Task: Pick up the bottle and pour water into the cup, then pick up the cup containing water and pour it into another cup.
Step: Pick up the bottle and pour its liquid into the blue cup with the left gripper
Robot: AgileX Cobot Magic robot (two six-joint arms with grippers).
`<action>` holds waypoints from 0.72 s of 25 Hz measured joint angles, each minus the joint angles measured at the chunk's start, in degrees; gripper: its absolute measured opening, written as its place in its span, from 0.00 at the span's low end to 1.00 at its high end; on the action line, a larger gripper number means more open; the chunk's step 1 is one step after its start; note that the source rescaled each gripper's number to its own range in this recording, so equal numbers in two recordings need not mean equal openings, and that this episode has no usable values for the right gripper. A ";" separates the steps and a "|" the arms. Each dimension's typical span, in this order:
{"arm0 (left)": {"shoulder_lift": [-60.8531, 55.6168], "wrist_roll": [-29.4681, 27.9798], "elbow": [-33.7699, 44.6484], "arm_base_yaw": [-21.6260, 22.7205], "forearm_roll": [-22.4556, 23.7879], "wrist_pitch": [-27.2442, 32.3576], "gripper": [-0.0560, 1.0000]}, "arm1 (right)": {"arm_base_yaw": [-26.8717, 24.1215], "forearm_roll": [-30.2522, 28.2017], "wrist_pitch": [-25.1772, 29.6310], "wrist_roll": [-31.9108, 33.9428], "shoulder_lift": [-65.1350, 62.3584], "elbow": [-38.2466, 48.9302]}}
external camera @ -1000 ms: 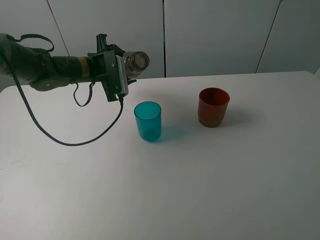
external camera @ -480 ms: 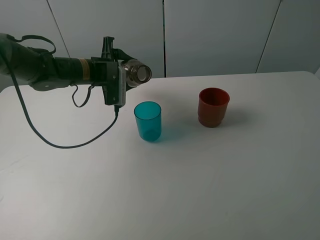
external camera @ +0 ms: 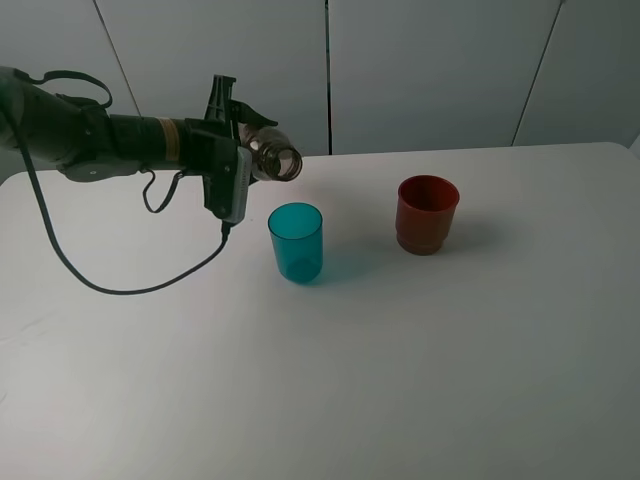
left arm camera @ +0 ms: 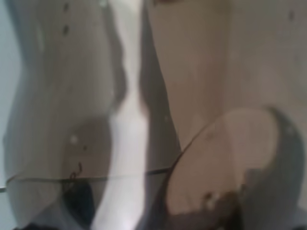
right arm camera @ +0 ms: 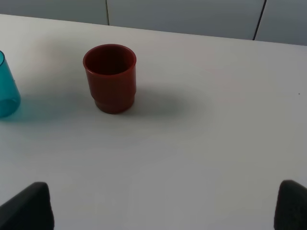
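Pouring step: my left gripper is clamped on the bottle, tipped sideways, its mouth above and just behind the cup. Next I'd bring the mouth over the rim and tilt further. My right gripper hangs spread, empty

Left arm was stretched out level, wrist rolled, left tool clamped on the bottle; right tool fingers stood wide apart.
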 joint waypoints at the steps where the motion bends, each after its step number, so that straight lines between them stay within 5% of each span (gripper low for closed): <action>1: 0.00 0.43 0.00 -0.11 -0.10 0.22 0.07 | 0.00 0.00 0.00 0.00 0.00 0.00; 18: 0.00 13.86 0.00 -0.65 -6.58 1.69 0.07 | 0.00 0.00 0.00 0.00 0.00 0.00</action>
